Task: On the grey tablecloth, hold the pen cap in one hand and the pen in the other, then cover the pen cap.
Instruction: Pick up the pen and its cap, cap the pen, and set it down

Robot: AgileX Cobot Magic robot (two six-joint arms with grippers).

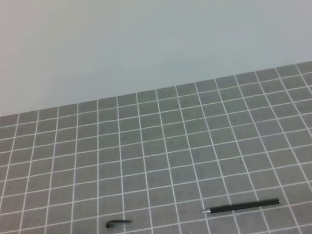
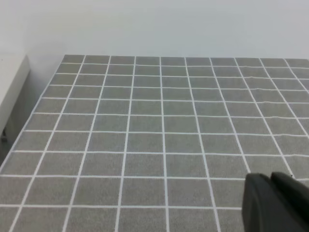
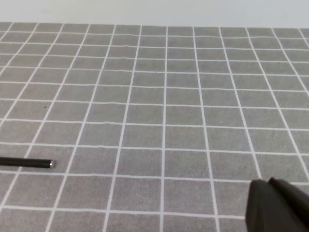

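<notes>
The grey tablecloth (image 1: pixel 161 151) with its white grid fills the lower part of the exterior high view. The pen cap (image 1: pixel 117 222), short and black with a curved clip, lies near the front edge at left of centre. To its right lies the pen (image 1: pixel 241 206), long and black, silvery tip pointing left. The pen's blunt end (image 3: pixel 26 163) enters the right wrist view from the left edge. My left gripper (image 2: pixel 270 186) and right gripper (image 3: pixel 267 186) show only as dark fingertips at the lower right of their wrist views, pressed together and holding nothing. Neither arm appears in the exterior high view.
A plain pale wall (image 1: pixel 144 31) stands behind the cloth's far edge. In the left wrist view the cloth (image 2: pixel 159 135) ends at the left, where a white ledge (image 2: pixel 12 82) runs beside it.
</notes>
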